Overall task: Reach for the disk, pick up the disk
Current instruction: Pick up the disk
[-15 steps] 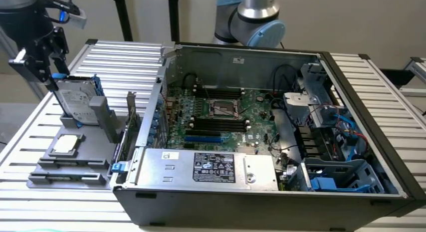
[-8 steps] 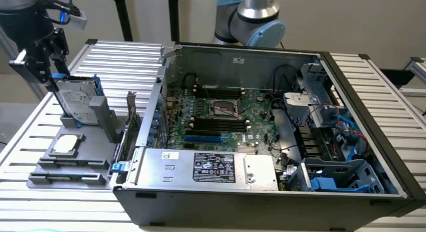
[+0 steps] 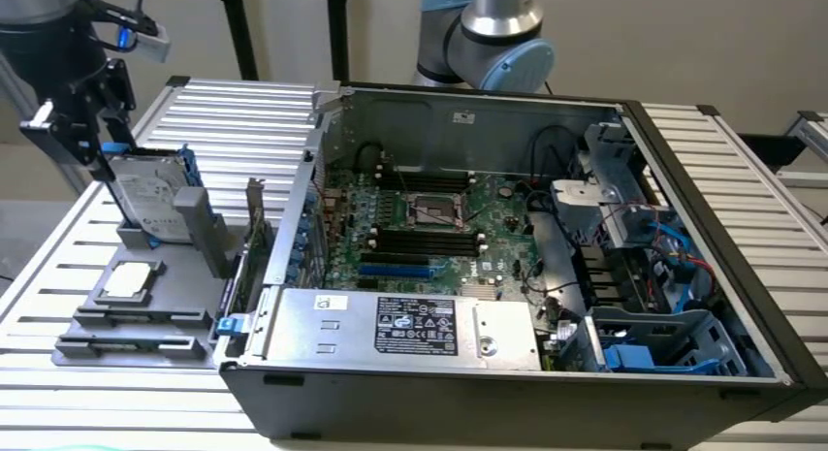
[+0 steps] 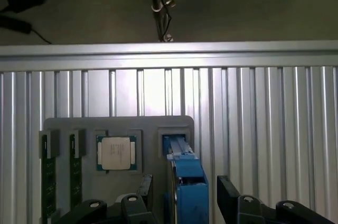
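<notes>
The disk (image 3: 149,194) stands on edge in a slot of the grey holder (image 3: 194,315) at the exterior view's left, its white label and blue rails showing. My gripper (image 3: 97,141) hangs at the disk's upper end, open. In the wrist view the disk's blue rail (image 4: 187,182) runs between my two black fingers (image 4: 228,192), with a gap on each side, so the gripper (image 4: 185,195) straddles the edge without closing on it. The lower part of the disk is hidden in the slot.
A small square silver chip (image 3: 130,279) (image 4: 116,152) lies in the holder beside the disk, with two memory sticks (image 4: 47,171) in slots further along. An open computer case (image 3: 724,276) with a silver box (image 3: 388,325) stands close on the exterior view's right. Ribbed metal table (image 4: 264,108) all around.
</notes>
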`<state>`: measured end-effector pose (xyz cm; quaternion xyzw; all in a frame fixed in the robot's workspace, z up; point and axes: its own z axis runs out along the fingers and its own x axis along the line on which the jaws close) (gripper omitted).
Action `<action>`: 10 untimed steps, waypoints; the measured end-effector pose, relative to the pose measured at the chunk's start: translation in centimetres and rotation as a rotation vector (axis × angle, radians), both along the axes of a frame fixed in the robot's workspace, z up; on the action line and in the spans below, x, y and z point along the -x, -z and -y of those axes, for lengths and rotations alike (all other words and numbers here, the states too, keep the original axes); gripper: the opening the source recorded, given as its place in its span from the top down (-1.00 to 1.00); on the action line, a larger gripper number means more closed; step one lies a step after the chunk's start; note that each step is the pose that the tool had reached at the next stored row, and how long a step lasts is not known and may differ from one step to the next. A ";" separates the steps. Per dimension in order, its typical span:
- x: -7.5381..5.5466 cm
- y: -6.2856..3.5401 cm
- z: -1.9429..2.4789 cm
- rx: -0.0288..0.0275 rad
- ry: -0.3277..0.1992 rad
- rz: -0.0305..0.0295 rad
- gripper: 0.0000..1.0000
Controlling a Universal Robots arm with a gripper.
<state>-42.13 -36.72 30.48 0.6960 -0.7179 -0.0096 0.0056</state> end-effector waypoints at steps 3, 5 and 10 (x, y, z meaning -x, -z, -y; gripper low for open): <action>0.0 0.20 0.00 0.0010 0.000 0.0021 -0.19; 0.0 0.33 0.00 0.0012 0.000 0.0031 -0.19; 0.0 0.57 0.00 0.0014 0.000 0.0048 -0.19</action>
